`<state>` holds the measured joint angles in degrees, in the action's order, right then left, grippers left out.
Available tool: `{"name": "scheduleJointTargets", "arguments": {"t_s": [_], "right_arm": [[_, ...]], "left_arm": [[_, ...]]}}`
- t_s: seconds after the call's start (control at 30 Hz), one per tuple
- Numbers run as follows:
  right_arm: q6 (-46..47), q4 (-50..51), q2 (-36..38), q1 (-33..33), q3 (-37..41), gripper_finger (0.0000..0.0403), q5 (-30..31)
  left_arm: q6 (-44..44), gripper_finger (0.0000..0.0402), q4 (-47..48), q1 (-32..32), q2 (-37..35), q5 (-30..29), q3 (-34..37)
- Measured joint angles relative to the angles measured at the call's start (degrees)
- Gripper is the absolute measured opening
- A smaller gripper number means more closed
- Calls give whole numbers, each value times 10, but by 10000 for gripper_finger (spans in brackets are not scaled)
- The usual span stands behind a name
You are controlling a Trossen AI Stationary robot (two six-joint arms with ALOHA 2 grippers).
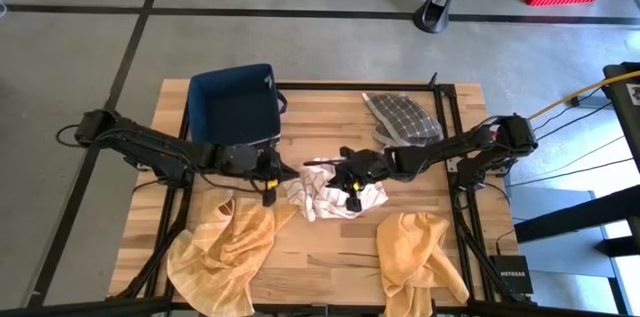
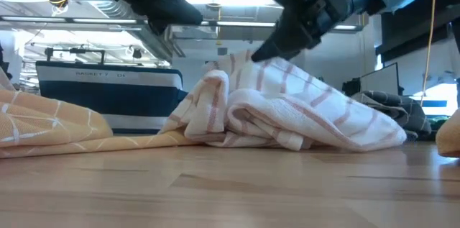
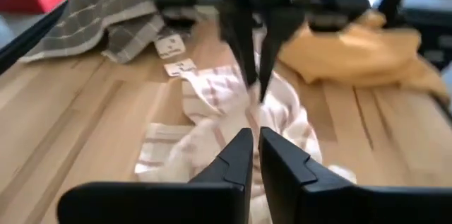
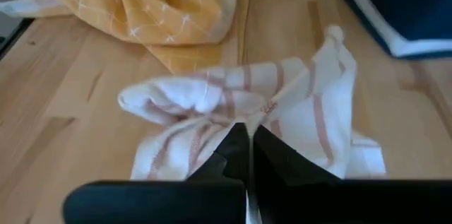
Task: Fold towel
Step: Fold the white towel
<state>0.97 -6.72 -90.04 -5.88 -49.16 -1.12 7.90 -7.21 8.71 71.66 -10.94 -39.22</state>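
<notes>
The white towel with red stripes (image 1: 335, 199) lies crumpled in a heap at the table's middle, also shown in the low view (image 2: 309, 116). My right gripper (image 1: 346, 175) comes in from the table's right and is shut on the heap's top. My left gripper (image 1: 288, 170) hovers just left of the heap, shut, above and clear of the cloth in the low view (image 2: 195, 19). Its wrist view looks over its fingers (image 3: 254, 143) at the towel (image 3: 205, 121) and at the right gripper (image 3: 256, 86). My right gripper pinches a raised fold at the top of the towel heap (image 4: 244, 116) between its two shut fingers, slanting down from the table's right side. The cloth rises to a small peak at the fingertips (image 2: 241, 59); the rest of the towel lies slack on the table. One layer or several, I cannot tell.
Two orange towels lie crumpled at the near edge, one left (image 1: 225, 247), one right (image 1: 415, 252). A grey checked cloth (image 1: 403, 117) sits at the far right, and a dark blue basket (image 1: 235, 105) at the far left. Bare wood shows between the orange towels.
</notes>
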Motion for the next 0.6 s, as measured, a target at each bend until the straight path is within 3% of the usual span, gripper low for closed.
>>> {"name": "scheduleJointTargets", "arguments": {"t_s": [0.33,0.6], "right_arm": [[0,28,-1,-6,-27,7,4],[1,27,-1,-14,-27,6,0]], "left_arm": [[-99,133,-26,-3,61,-92,0],[-166,162,-78,-10,121,-93,0]]}}
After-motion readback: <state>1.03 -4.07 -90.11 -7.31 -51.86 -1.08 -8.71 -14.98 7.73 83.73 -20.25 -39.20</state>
